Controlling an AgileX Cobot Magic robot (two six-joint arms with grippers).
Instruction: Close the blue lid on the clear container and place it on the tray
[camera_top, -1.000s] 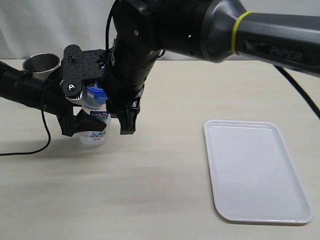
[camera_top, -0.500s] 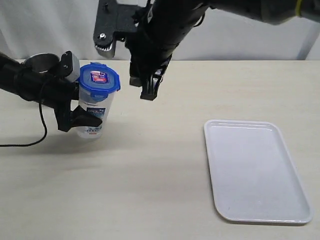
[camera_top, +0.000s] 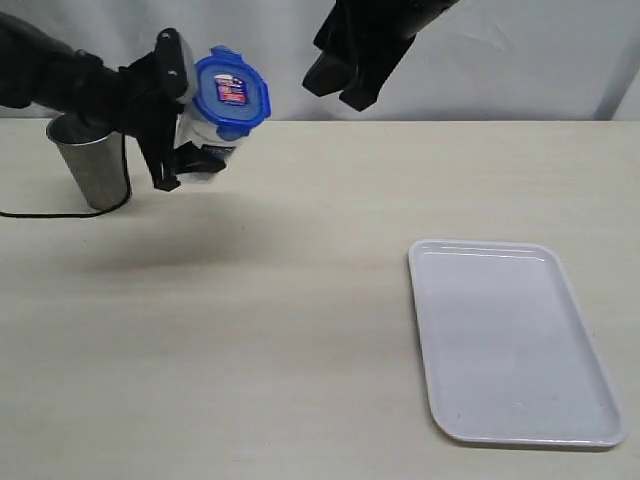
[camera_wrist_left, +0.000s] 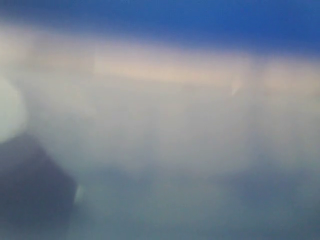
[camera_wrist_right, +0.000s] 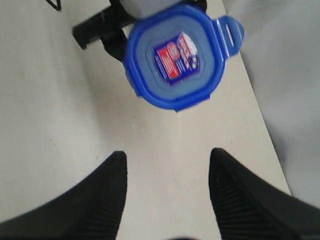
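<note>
**Lidded container held in the air, tray bare**

Exterior view: the left gripper (camera_top: 190, 155) is clamped on the clear container (camera_top: 203, 132) and holds it above the surface (camera_top: 300, 300), well off it and tilted. The blue lid (camera_top: 232, 93) sits on the container's mouth, its face turned toward the camera. Just beside the container, on its left, a steel cup (camera_top: 92, 172) stands upright on the surface. The right gripper (camera_top: 335, 92) hangs high near the back, to the right of the lid and apart from it, its jaws spread and holding nothing. The tray (camera_top: 432, 330) lies flat at the right, well apart from the container.

Left wrist view: all blur, with a blue band (camera_wrist_left: 160, 20) along 1 edge, a pale mass beside it and a dark shape (camera_wrist_left: 30, 190) in 1 corner.

Right wrist view: the lid (camera_wrist_right: 150, 85) is seen face on, its sticker (camera_wrist_right: 176, 55) in the centre and 1 tab (camera_wrist_right: 229, 30) sticking outward. The 2 dark fingers (camera_wrist_right: 107, 195) of the right gripper stand apart, with bare surface between them.
</note>
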